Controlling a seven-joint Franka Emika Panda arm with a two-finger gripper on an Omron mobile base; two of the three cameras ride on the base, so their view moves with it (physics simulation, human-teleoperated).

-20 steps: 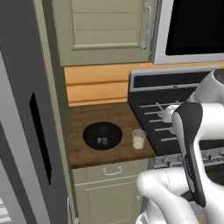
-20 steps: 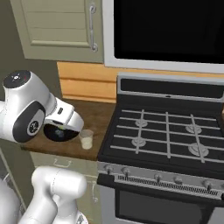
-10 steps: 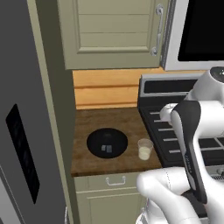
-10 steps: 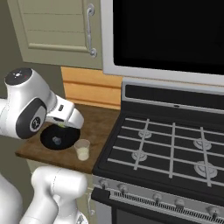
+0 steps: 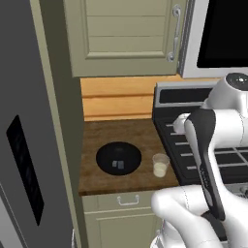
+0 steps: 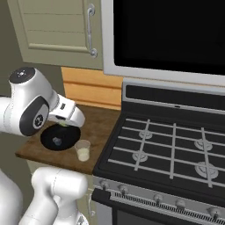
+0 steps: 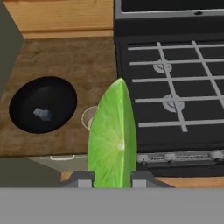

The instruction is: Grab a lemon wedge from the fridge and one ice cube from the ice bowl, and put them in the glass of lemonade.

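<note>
**Lemon wedge held in the jaws, above the counter's front edge**

The jaws (image 7: 112, 177) are closed on the lemon wedge (image 7: 112, 138), which stands upright between the two dark finger tips, its pointed end rising away from the hand and its cut face turned toward the camera. In the hand view the wedge covers most of the glass of lemonade (image 7: 89, 117); only the glass's left rim shows beside it.

Taking the glass as the landmark: it stands on the wooden counter (image 5: 126, 135) near the front edge, just beside the stove (image 6: 176, 149) on one side. In the left base view the glass of lemonade (image 5: 160, 165) holds pale liquid in its lower part. The ice bowl (image 5: 118, 158) sits on the counter just to the other side of the glass, close but not touching, and a few small grey ice cubes (image 7: 42, 114) lie in its middle. From the right base view the ice bowl (image 6: 60, 137) is partly behind the arm's wrist, with the glass of lemonade (image 6: 82, 150) in front of it toward the counter's edge.

Beyond the bowl, farther from the glass, stands the fridge (image 5: 29, 145), its grey door with the black panel facing the left base camera. A beige cabinet (image 5: 123, 36) hangs above the counter, over the glass and bowl.
</note>
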